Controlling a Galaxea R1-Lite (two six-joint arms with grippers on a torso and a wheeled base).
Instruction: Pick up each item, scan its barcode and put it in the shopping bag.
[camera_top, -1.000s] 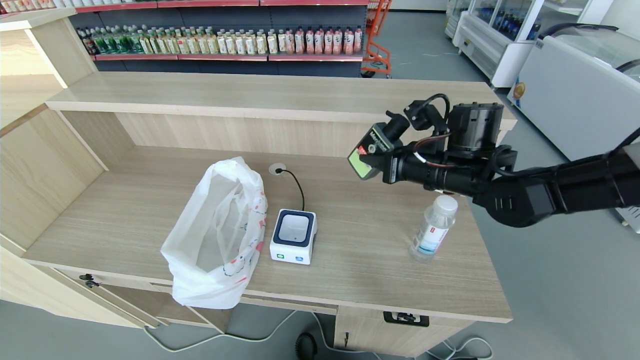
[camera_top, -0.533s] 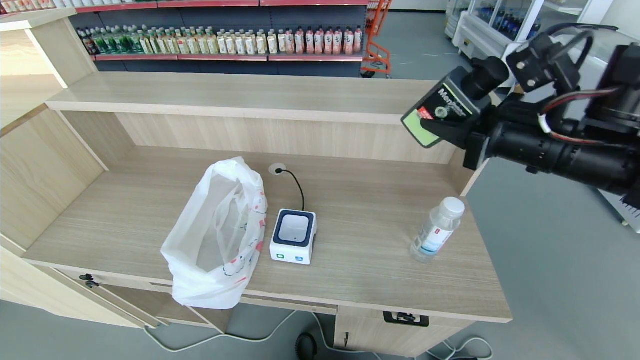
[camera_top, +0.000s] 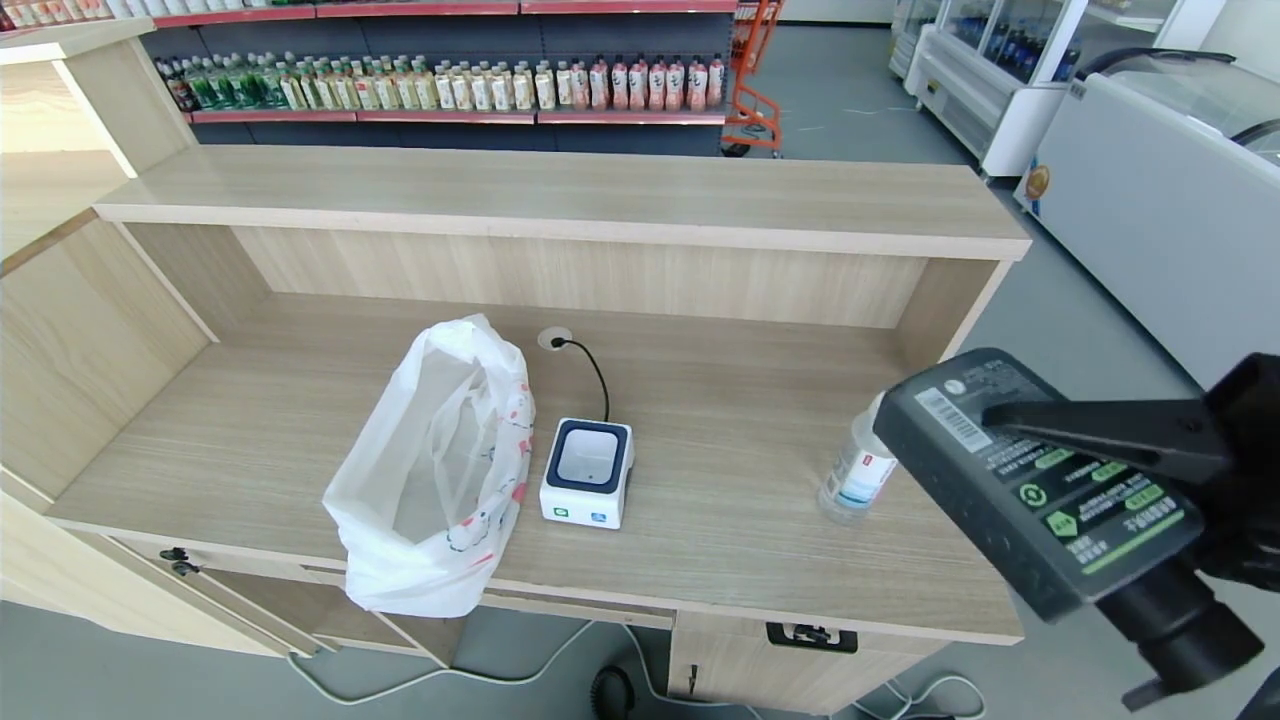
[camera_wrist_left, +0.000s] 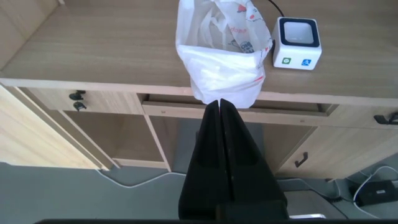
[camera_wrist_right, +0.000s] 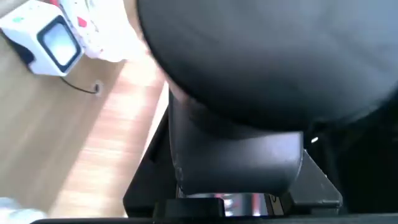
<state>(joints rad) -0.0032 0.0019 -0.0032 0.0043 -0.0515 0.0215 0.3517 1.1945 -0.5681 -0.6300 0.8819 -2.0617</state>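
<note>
Step in hand, as judged: scan phase for one item. A dark, flat bottle is gripped by the right end effector (camera_top: 1005, 430), w/ one finger laid across its labelled face. It is held in the air off the right front corner of the counter (camera_top: 720, 420), close to the head cam. Its barcode (camera_top: 945, 418) is turned upward, not toward the scanner (camera_top: 587, 472), whose window also faces up. The shopping bag (camera_top: 430, 480) is stood open just beside the scanner, on its left, at the counter's front edge; nothing can be made out inside. A water bottle (camera_top: 850, 485) is seen upright on the counter's right side, partly hidden behind the dark bottle.

Next move, prob.: the dark bottle is to be carried left over the scanner & rolled so the barcode meets the window. The water bottle must not be clipped en route.

Views: label & barcode are given by the head view, whereas in the right wrist view the held bottle is a dark mass near the lens, scanner & bag beyond. The left end effector (camera_wrist_left: 219, 109), fingers pressed shut w/ nothing between, is given by the left wrist view, out in front of the counter, aimed at the bag.
</note>
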